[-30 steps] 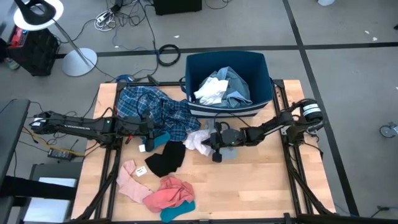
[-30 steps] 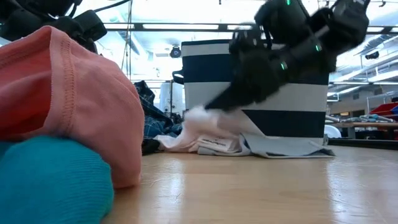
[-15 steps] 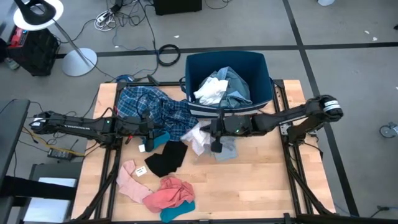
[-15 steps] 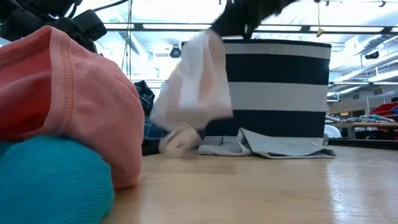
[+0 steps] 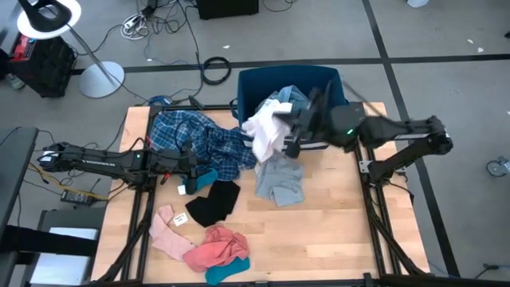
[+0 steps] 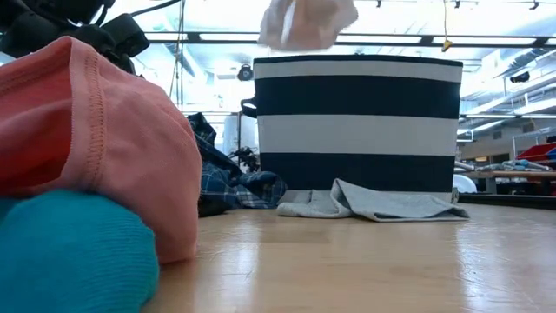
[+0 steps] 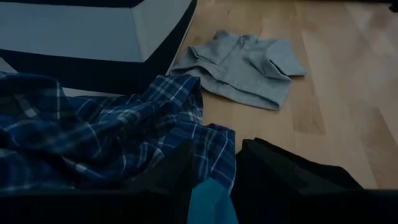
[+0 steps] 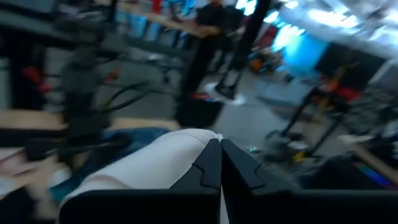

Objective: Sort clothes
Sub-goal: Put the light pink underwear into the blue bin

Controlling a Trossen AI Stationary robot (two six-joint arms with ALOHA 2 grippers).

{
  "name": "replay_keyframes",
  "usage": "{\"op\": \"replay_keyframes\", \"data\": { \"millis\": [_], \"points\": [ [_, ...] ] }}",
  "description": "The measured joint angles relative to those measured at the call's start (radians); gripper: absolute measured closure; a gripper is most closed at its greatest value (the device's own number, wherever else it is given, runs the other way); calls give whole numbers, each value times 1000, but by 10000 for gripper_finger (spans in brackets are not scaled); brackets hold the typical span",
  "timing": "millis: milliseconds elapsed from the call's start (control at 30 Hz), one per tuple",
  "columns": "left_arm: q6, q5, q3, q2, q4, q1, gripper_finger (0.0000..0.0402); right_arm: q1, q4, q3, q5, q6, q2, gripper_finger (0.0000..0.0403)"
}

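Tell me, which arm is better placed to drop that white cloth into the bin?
The right. Its gripper is shut on the white garment, held up at the bin rim. The left gripper lies low by the plaid shirt, farther off.

One bin (image 5: 331,84); two arms; seven loose garments on table (image 5: 335,231).

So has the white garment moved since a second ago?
Yes. The right tool has lifted the white garment off the table, up toward the bin.
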Motion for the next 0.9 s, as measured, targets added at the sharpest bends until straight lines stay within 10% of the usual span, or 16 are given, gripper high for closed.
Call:
{"op": "replay_keyframes", "data": {
  "millis": [367,567,900],
  "points": [
    [0,0,0,0,1,0,259,-150,-144,207,124,-113,-14,403],
    [0,0,0,0,1,0,259,-252,-386,203,50,136,-65,403],
    [19,0,0,0,-1,0,259,-312,-416,-166,8,340,-306,403]
  ]
}}
